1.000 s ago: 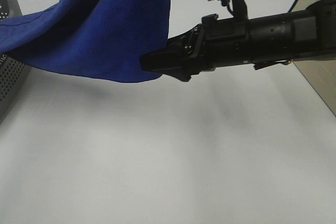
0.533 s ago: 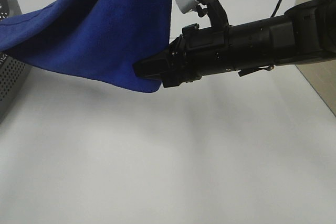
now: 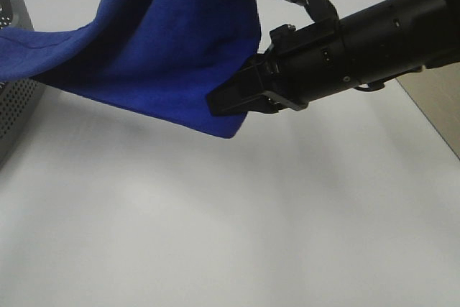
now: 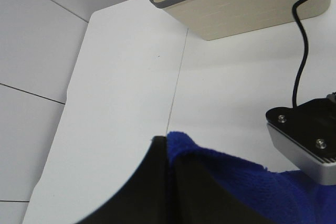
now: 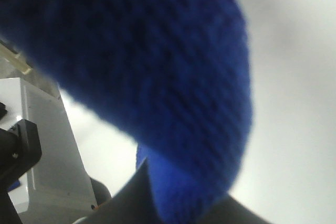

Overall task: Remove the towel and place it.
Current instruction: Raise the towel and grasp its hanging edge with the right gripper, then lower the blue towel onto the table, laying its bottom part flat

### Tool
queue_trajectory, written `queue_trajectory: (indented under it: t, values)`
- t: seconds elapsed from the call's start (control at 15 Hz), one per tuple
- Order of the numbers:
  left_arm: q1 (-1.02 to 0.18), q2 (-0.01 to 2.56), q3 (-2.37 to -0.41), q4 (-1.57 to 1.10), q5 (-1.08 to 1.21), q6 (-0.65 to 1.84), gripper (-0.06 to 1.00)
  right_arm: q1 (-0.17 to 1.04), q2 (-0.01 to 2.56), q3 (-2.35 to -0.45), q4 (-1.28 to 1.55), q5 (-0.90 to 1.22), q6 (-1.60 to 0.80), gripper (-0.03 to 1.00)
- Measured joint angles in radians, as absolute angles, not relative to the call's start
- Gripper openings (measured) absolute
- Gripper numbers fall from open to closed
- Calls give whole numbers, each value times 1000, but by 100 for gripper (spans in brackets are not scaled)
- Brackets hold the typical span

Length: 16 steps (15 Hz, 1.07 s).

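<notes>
The blue towel [image 3: 165,41] hangs in the air over the white table [image 3: 237,221], draped down from above the top of the exterior high view. One end trails left in front of a grey perforated box [image 3: 13,109]. My right gripper [image 3: 224,100] reaches in from the right and is shut on the towel's lower right edge. In the right wrist view the towel [image 5: 147,61] fills most of the picture and runs down between the dark fingers [image 5: 134,198]. In the left wrist view my left gripper [image 4: 169,177] is shut on a fold of the towel [image 4: 236,182], high above the table.
The table's right edge [image 3: 431,116] borders a beige bin. The left wrist view shows this bin [image 4: 236,3] at the table's far side, a black cable [image 4: 302,40], and a silver and black block [image 4: 304,137] next to the towel.
The right gripper has shut on the towel's lower edge. It has shifted slightly toward the exterior camera and tilted downward, pulling that edge along.
</notes>
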<state>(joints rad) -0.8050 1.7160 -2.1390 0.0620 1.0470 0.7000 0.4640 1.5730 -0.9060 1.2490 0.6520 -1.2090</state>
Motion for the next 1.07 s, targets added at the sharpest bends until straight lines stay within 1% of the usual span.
queue_trajectory:
  t: [0.13, 0.2, 0.33, 0.4, 0.47, 0.6, 0.73, 0.87, 1.07]
  values:
    - [-805, 1716, -2139, 70, 1005, 652, 0, 464, 1485, -932, 939, 643, -896, 2]
    - [-805, 1716, -2139, 70, 994, 641, 0, 464, 1464, -946, 844, 651, -825, 2]
    - [-805, 1716, -2139, 70, 968, 613, 0, 464, 1408, -1067, 466, 780, -497, 2]
    - [-805, 1716, -2139, 70, 968, 610, 0, 464, 1395, -1147, 304, 882, -363, 2]
    - [-805, 1716, -2139, 70, 968, 606, 0, 464, 1392, -1240, 177, 1004, -281, 2]
    - [-805, 1716, -2139, 71, 968, 585, 0, 464, 1392, -1407, 32, 1175, -219, 2]
    - [-805, 1712, -2139, 81, 974, 540, 0, 464, 1390, -1539, 0, 1203, -213, 2]
    - [-805, 1686, -2139, 102, 1027, 481, 0, 464, 1376, -1589, 0, 1208, -198, 2]
    - [-805, 1638, -2139, 127, 1186, 380, 0, 464, 1336, -1592, 0, 1219, -186, 2]
